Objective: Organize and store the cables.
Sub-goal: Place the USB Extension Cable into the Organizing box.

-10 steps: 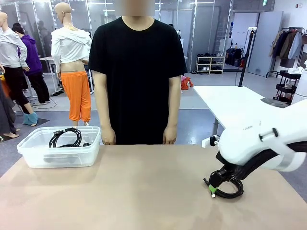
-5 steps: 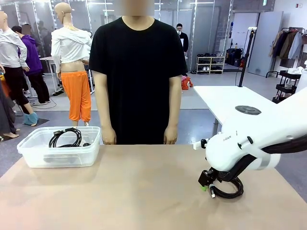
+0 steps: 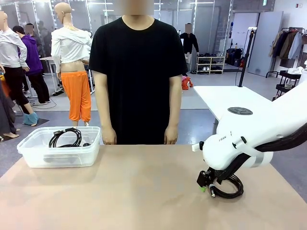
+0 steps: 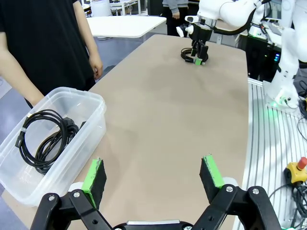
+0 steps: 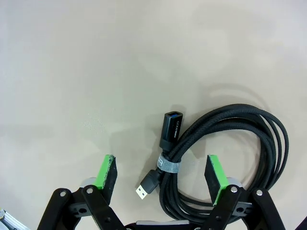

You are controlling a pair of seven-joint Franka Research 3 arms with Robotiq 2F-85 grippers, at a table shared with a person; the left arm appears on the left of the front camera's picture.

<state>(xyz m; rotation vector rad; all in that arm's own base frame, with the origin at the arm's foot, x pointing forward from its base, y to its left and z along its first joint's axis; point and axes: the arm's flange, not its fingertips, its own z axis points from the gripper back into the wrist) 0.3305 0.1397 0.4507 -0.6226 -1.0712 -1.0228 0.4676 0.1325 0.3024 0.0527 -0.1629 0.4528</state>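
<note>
Fingers of your right gripper (image 5: 160,175) straddle the coiled black braided cable (image 5: 225,158) at the surface's (image 3: 120,191) four o'clock, jaws wide, not yet gripping. One black coil (image 3: 67,137) already lies in the clear plastic bin (image 3: 33,155) at ten o'clock; your left gripper (image 4: 153,175) hangs wide, empty.

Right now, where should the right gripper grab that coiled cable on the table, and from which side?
Grip the coiled cable at the grey tie, where its strands bundle tight. Probably come straight down from above: it lies flat, and the right gripper already straddles that spot.

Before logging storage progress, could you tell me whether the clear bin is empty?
Not empty: one coiled black cable lies inside the clear bin.
</note>
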